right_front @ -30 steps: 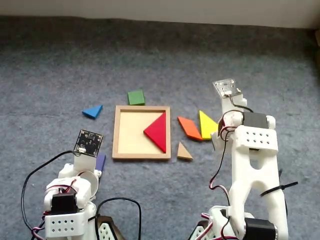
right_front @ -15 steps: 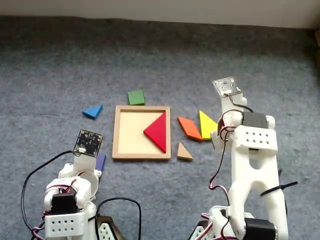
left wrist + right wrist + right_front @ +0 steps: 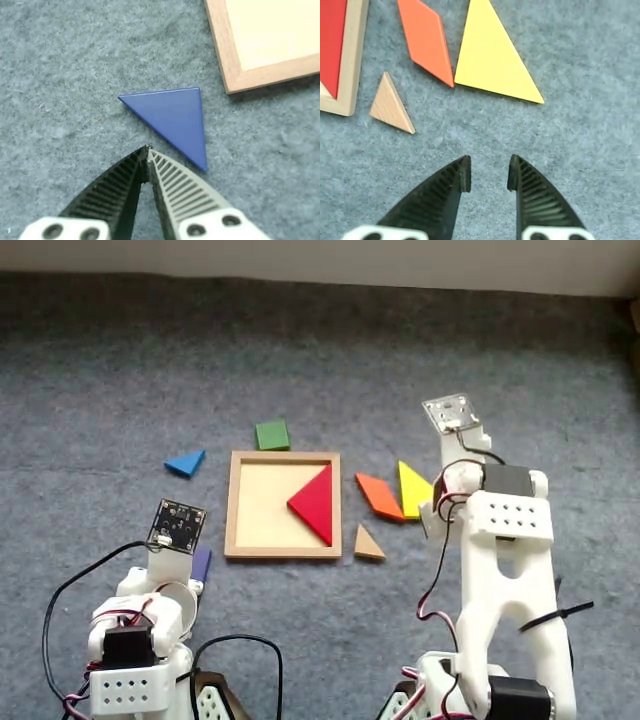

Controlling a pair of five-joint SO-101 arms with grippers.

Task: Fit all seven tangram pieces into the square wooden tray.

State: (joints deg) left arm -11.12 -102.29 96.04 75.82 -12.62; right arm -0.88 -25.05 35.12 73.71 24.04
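Tray holds red triangle against right rim.

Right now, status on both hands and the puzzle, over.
Left hand shut, empty, beside dark blue triangle. Right hand open, empty, short of yellow triangle. Tray holds just the red triangle. Nothing blocking.

Work surface: grey-blue short-pile fabric covering, carpet-like, running out past the near, left and right edges of the high view. Loose fibres and small flecks show up close in the wrist views. Far edge: pale beige flat strip, wall or board, cannot tell which. Fabric is darker just below it. Light is even and diffuse, with soft shadows.
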